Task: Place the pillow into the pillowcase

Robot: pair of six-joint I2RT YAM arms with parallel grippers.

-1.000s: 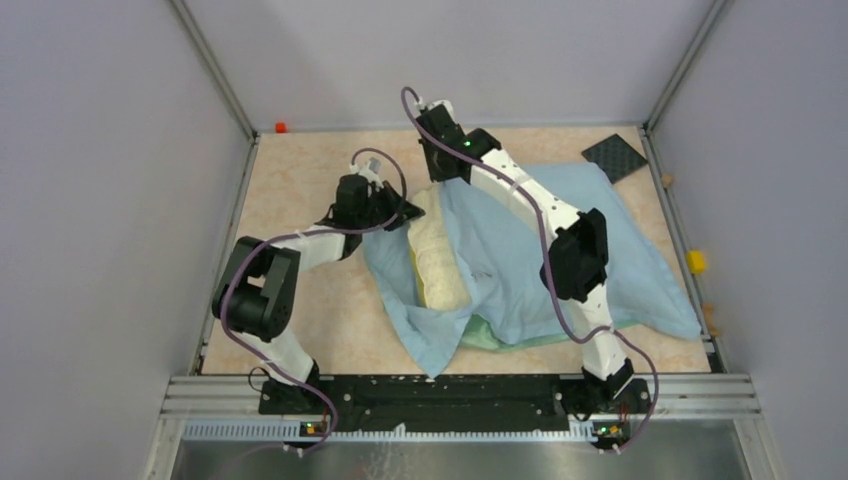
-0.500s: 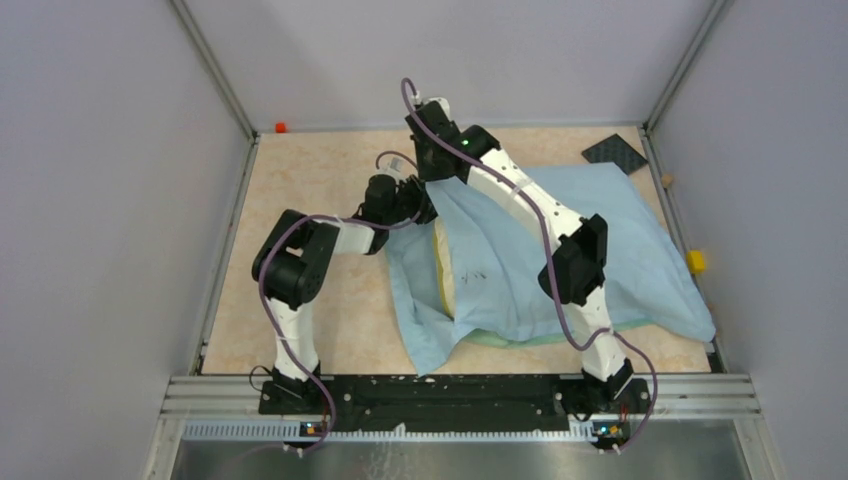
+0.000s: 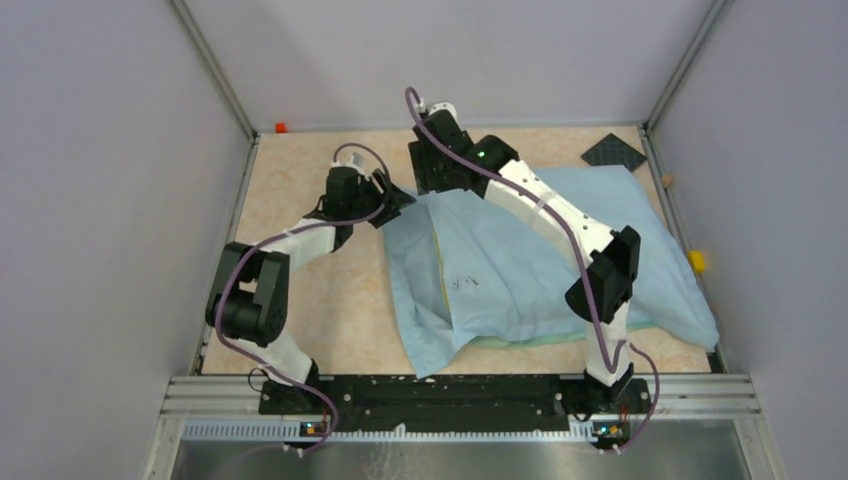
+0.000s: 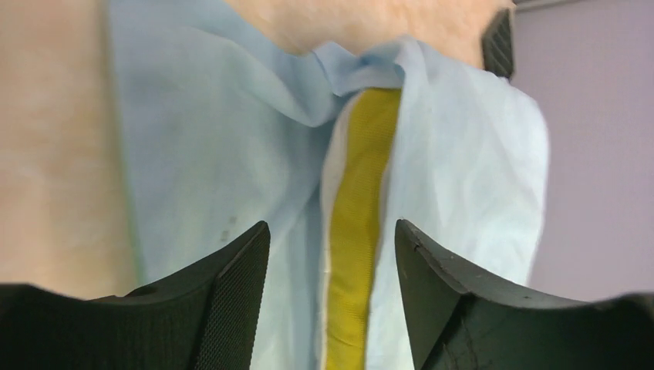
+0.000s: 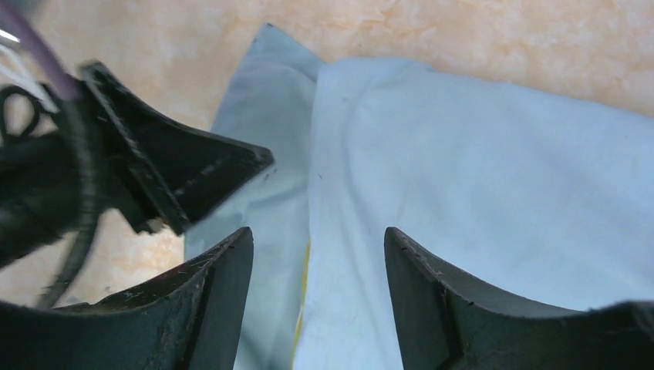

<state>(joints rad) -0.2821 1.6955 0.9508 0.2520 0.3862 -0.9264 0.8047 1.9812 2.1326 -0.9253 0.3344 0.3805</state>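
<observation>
Roomiest bit is the left side — bare table [image 3: 340,300] between the wall [image 3: 120,250] and the pillowcase [image 3: 520,270], with just the left arm [image 3: 290,240] bent through it. Far-left corner of the pillowcase is crowded: left gripper [image 3: 398,197] and right gripper [image 3: 432,188] sit just beside each other, jaws apart. The right arm [image 3: 545,205] stretches diagonally over the fabric, blocking that side — and a black panel [image 3: 613,152] fills the far-right corner of the table
</observation>
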